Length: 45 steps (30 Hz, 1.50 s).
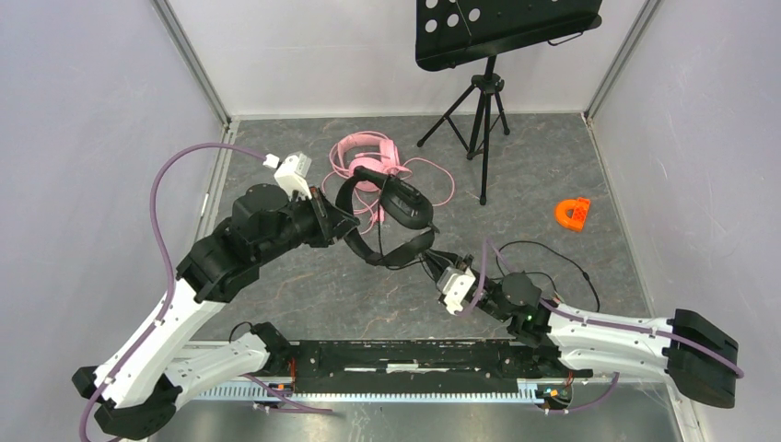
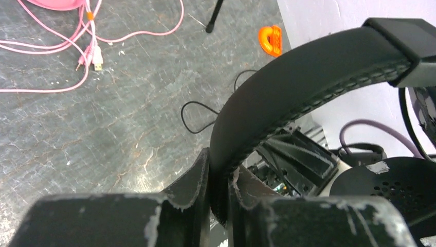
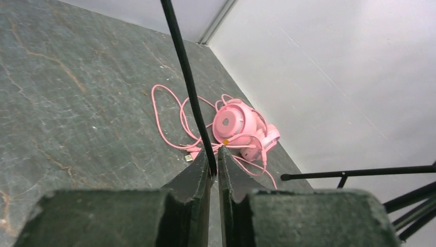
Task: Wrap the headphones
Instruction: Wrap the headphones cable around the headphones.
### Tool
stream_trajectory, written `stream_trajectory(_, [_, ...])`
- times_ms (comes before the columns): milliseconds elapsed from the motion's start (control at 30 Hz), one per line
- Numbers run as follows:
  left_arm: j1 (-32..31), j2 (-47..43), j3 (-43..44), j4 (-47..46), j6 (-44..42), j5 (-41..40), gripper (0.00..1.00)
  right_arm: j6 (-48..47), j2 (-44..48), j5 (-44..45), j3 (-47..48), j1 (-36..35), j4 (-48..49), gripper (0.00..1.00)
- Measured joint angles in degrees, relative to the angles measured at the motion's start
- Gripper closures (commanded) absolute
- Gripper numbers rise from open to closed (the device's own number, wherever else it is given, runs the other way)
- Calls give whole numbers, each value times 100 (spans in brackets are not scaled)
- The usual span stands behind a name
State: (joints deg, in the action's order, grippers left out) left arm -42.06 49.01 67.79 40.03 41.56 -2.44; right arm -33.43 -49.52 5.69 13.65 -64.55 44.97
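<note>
My left gripper (image 1: 343,221) holds the black headphones (image 1: 405,203) up off the table. In the left wrist view that gripper (image 2: 221,164) is shut on the padded black headband (image 2: 308,77), and one black ear cup (image 2: 396,185) hangs at the right. The thin black cable (image 3: 185,77) runs taut down into my right gripper (image 3: 215,154). Its jaws stand a narrow slit apart, the cable resting against the left finger with a sliver of daylight beside it. In the top view the right gripper (image 1: 433,262) sits just below the headset. The pink headphones (image 1: 368,152) lie behind, cable loosely looped.
A black music stand (image 1: 483,110) on a tripod stands at the back centre, one leg reaching toward the pink cable. A small orange plastic piece (image 1: 572,214) lies on the right of the table. Slack black cable (image 1: 553,253) curls on the table near the right arm.
</note>
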Motion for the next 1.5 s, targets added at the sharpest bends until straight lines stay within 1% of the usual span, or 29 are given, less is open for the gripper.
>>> stream_trajectory(100, [-2, -66, 94, 295, -120, 304, 98, -149, -188, 155, -44, 20, 308, 85])
stream_trajectory(167, [-2, -92, 162, 490, -192, 435, 98, -245, -356, 267, -59, 33, 586, 88])
stream_trajectory(300, [-2, -94, 223, 756, -372, 570, 98, -400, -702, 444, -92, 61, 1209, 100])
stream_trajectory(467, [-2, -59, 247, 1001, -520, 579, 98, -461, -1056, 577, -92, 76, 1895, 100])
stream_trajectory(667, [-2, 44, 326, 1095, -662, 614, 98, -459, -1165, 682, -94, 127, 2365, 100])
stream_trajectory(767, [0, 127, 356, 1106, -955, 686, 98, -435, -1182, 817, -144, 188, 2708, 100])
stream_trajectory(867, [26, 219, 358, 1106, -1434, 787, 98, -376, -1106, 826, -223, 275, 2865, 100])
stream_trajectory(967, [35, 310, 358, 1084, -2072, 890, 98, -205, -800, 719, -243, 323, 2741, 100])
stream_trajectory(1067, [37, 398, 358, 1054, -2800, 935, 98, 42, -378, 544, -240, 323, 2291, 100])
stream_trajectory(1133, [37, 470, 358, 1021, -3265, 999, 98, 236, -120, 435, -232, 323, 1869, 100])
stream_trajectory(1333, [35, 684, 258, 831, -5047, 1235, 98, 984, 568, 81, -195, 339, 380, 100])
stream_trajectory(1500, [35, 680, 20, 612, -6325, 1541, 98, 1582, 859, -221, 24, 345, -739, 100])
